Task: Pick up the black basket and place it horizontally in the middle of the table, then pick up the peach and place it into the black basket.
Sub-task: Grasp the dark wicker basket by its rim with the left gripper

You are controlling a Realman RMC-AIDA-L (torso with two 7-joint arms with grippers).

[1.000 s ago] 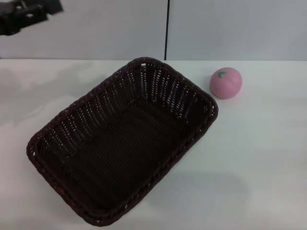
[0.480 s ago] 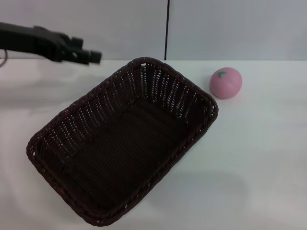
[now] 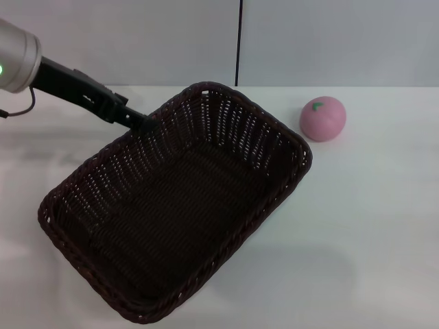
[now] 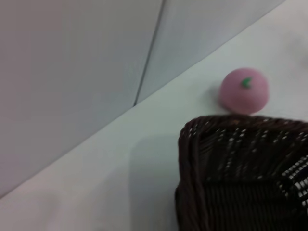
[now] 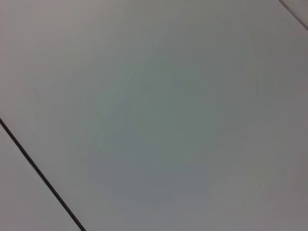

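Note:
The black basket (image 3: 175, 202) lies diagonally on the white table (image 3: 370, 226), left of the middle, its long side running from near left to far right. The pink peach (image 3: 322, 118) sits on the table just beyond the basket's far right corner, apart from it. My left gripper (image 3: 142, 122) reaches in from the upper left and its tip is at the basket's far left rim. The left wrist view shows a basket corner (image 4: 240, 178) and the peach (image 4: 244, 90) beyond it. My right gripper is out of view.
A pale wall with a dark vertical seam (image 3: 239, 41) stands behind the table's far edge. Bare table lies to the right of the basket and in front of the peach. The right wrist view shows only wall panels.
My left arm has swung down and to the right from the upper left corner, and its tip now meets the basket's far left rim. Basket and peach have not moved.

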